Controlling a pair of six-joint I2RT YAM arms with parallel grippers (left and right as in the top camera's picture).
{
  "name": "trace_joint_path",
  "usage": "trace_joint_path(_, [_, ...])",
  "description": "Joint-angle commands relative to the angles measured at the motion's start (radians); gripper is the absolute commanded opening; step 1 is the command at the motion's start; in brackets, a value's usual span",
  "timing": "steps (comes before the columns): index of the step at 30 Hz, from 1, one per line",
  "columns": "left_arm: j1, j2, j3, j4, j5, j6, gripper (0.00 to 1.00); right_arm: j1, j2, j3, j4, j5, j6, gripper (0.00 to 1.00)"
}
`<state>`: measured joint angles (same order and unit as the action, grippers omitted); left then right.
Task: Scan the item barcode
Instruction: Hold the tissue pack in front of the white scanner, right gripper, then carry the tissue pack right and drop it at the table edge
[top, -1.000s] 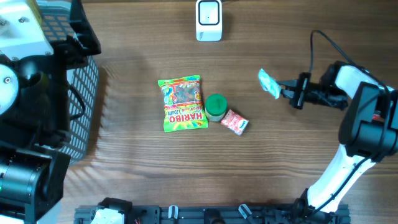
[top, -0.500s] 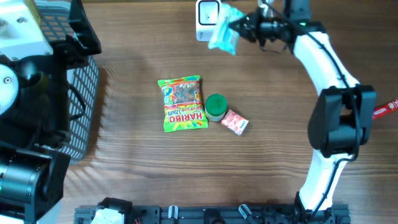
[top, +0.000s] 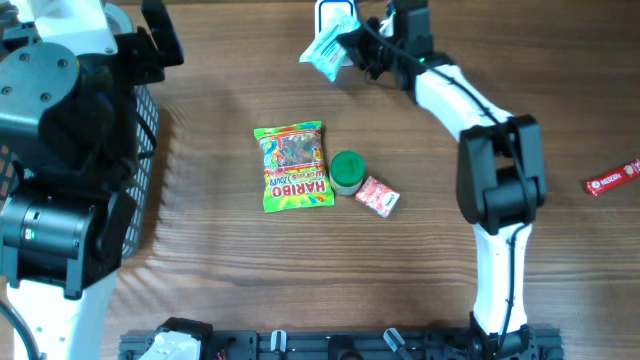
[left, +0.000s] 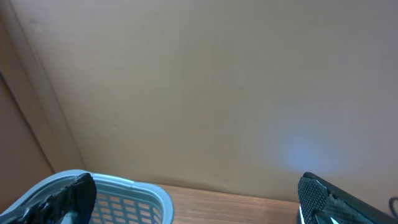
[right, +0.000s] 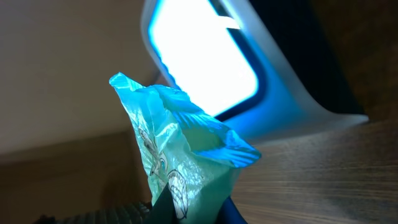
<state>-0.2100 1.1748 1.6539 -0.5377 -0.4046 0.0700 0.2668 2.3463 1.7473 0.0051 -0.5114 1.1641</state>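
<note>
The right gripper (top: 347, 46), clenched on the teal packet (top: 324, 50) (crumpled foil), may show the scanner (top: 335, 10) a creased, unreadable barcode.

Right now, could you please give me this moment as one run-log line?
right fingers: shut on teal packet | teal packet: held at lit scanner | left fingers: open, by basket

Right arm (top: 452, 88): white tubular links, with black joint housings behind the gripper.
Left arm (top: 55, 90): bulky black and grey-white housings with rounded caps.
Left fingers (left: 320, 200): black, with finely textured faces.
</note>
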Motion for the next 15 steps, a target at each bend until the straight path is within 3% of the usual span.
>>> trace_joint_path(1, [0.006,0.003,-0.002,0.003,-0.061,0.006,1.00,0.005,0.036,0.014,0.018,0.011,0.098,0.05])
trace_joint_path(11, [0.005,-0.068,-0.002,0.003,-0.056,0.004,1.00,-0.052,0.036,0.093,-0.011,-0.050,0.105,0.05])
trace_joint_path(15, [0.005,-0.193,-0.002,0.003,-0.026,0.004,1.00,-0.121,0.010,0.189,-0.220,-0.134,0.018,0.05])
